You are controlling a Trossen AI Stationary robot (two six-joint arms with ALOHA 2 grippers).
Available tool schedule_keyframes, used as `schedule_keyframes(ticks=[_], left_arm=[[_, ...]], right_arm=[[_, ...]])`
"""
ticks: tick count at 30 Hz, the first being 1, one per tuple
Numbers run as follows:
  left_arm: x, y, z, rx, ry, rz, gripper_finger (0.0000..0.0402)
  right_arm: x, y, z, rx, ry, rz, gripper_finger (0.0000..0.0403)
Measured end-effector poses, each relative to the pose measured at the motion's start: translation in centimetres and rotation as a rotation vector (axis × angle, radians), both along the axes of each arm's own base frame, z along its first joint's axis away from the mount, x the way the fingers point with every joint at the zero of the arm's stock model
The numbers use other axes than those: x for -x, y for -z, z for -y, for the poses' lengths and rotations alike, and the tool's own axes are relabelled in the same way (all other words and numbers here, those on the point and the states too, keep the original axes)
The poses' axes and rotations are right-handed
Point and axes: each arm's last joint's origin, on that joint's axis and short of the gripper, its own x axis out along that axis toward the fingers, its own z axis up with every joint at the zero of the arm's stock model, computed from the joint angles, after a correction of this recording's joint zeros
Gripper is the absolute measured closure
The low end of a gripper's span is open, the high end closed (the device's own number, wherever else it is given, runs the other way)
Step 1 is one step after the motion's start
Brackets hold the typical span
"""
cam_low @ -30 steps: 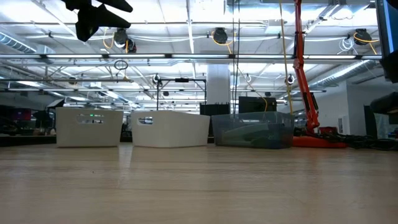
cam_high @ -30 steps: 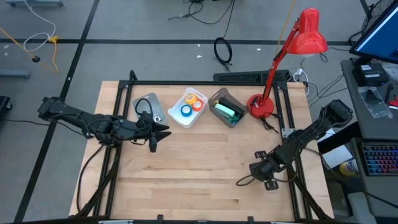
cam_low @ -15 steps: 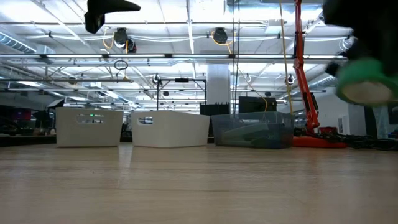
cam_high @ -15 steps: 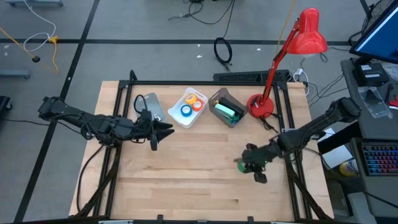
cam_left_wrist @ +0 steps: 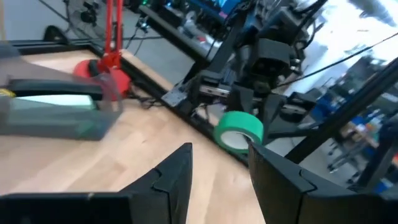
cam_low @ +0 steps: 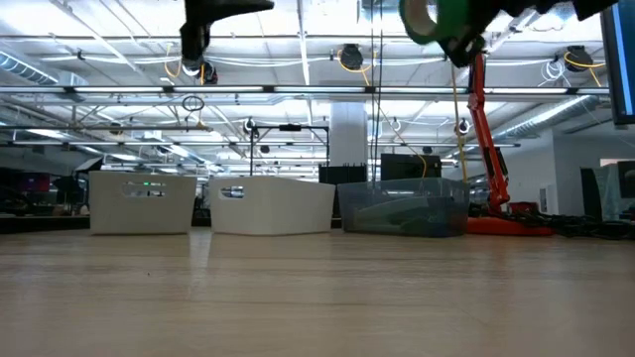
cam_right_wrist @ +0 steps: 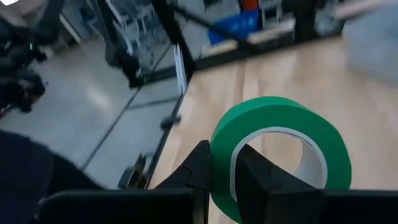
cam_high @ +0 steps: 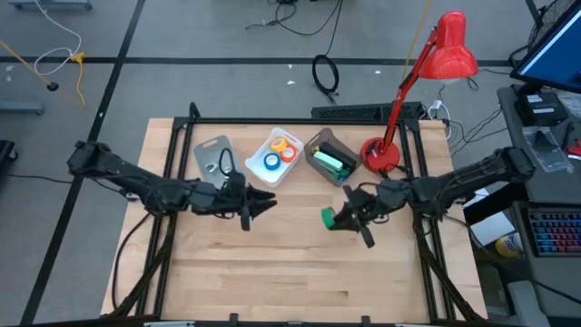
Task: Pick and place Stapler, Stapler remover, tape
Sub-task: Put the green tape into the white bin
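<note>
Gripping green tape (cam_right_wrist: pixel 277 152), no legible writing

This is a robotics lab or industrial workshop hall. The low view looks across a wooden table (cam_low: pixel 317 297) into a wide open room with an exposed ceiling (cam_low: pixel 298 59) of white beams, pipes and hanging lights, and racks and equipment stand far behind. From above, the floor (cam_high: pixel 182 36) is grey and marked with dark tape lines, with loose cables (cam_high: pixel 325 73) lying on it. A red desk lamp (cam_high: pixel 445 50) stands on a round base on the table, and a keyboard (cam_high: pixel 554 232) and monitor (cam_high: pixel 554 45) sit at a workstation beside it.
</note>
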Motion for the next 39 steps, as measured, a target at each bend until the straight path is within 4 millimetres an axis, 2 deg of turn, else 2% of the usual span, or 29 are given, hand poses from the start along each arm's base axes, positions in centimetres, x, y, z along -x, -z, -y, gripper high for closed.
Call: schedule_keyframes(ticks=[9, 17, 28, 39], left_arm=[[-2.2, 0.1, -1.0, 0.143, 0.021, 0.154, 0.0243], [-3.6, 0.1, -2.4, 0.214, 0.001, 0.206, 0.0243], [-6.1, -1.3, -4.1, 0.182, 0.013, 0.181, 0.0243], [-6.4, -1.3, -5.3, 0.214, 0.013, 0.176, 0.0243]], right_arm=[[-1.1, -1.7, 3.0, 0.116, 0.11, 0.239, 0.037], [-2.6, -1.7, 5.1, 0.119, 0.198, 0.322, 0.037], [-3.9, -1.4, 5.7, 0.04, 0.229, 0.389, 0.037], [-3.9, -1.6, 5.7, 0.0, 0.237, 0.401, 0.037]])
